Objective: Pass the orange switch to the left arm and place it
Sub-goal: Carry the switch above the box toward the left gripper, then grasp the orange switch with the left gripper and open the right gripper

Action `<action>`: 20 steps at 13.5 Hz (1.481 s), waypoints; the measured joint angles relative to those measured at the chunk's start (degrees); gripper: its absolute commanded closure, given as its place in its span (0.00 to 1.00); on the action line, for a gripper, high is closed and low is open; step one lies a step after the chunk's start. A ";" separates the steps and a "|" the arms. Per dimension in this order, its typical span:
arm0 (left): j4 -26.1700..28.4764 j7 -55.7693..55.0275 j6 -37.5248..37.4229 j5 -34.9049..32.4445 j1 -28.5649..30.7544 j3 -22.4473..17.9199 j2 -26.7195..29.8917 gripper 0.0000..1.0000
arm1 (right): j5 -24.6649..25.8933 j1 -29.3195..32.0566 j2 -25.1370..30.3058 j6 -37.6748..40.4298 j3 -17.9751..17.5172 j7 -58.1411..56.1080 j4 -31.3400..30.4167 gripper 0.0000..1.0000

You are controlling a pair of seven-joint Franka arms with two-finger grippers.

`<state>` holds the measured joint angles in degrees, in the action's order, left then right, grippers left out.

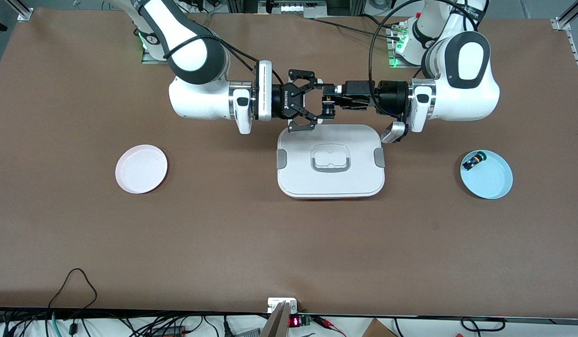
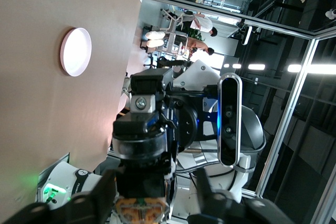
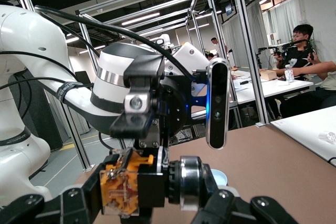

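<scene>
- Right gripper: fingers clamped on the orange switch (image 1: 327,111), held up over the box's edge nearest the robot bases; the arm comes in level from its own end of the table; in the right wrist view the switch (image 3: 152,184) shows an orange body, a black barrel and a silvery collar, gripped around its middle.
- Left gripper: spread wide, holding nothing; fingers (image 1: 312,122) splayed either side of the switch's line, facing the right gripper nearly head-on; fingertips just beside the switch, not yet on it.
- Orange switch, key relation: it lies straight ahead of the left gripper's open jaws, toward the right arm's end of the table; its long axis seems to run crosswise to the line of the two arms, with one end hanging below the right fingers; the left gripper is judged near enough to close after a slight advance.
- Box (image 1: 330,160): white, lidded, grey clasps, recessed handle; at mid-table directly below the meeting point of the two grippers; both clear of its lid.
- Pink plate (image 1: 141,168): toward the right arm's end; bare.
- Blue plate (image 1: 486,174): toward the left arm's end; carries a small black switch with green cap (image 1: 473,160).
- Step judged: mid-air handover, receiving grip not yet taken.
</scene>
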<state>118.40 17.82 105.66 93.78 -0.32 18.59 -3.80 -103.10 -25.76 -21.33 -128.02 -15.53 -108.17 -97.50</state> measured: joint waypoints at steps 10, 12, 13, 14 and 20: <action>0.58 1.29 -0.32 0.02 0.59 -0.06 0.00 0.69 | -0.36 -0.07 0.00 -0.21 0.09 -0.50 0.45 0.00; 0.54 1.44 -0.45 0.02 0.72 -0.06 0.03 0.70 | -1.71 -0.22 -0.03 -0.41 0.08 -0.46 0.44 0.00; 0.55 1.90 -0.45 0.02 0.83 -0.06 0.03 0.70 | -2.65 -0.27 -0.02 -0.48 0.09 -0.40 0.45 0.00; 0.57 2.11 -0.45 0.02 0.95 -0.06 0.03 0.70 | -3.09 -0.35 -0.02 -0.69 0.09 -0.34 0.46 0.00; 0.50 3.01 -0.47 -2.02 1.27 -0.12 0.08 0.69 | -3.46 -0.40 0.00 -1.42 0.51 -0.06 0.48 0.00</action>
<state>118.90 20.83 105.19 91.75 0.95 18.47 -3.72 -106.56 -26.16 -21.34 -129.43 -15.03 -108.23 -97.02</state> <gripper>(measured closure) 0.595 0.000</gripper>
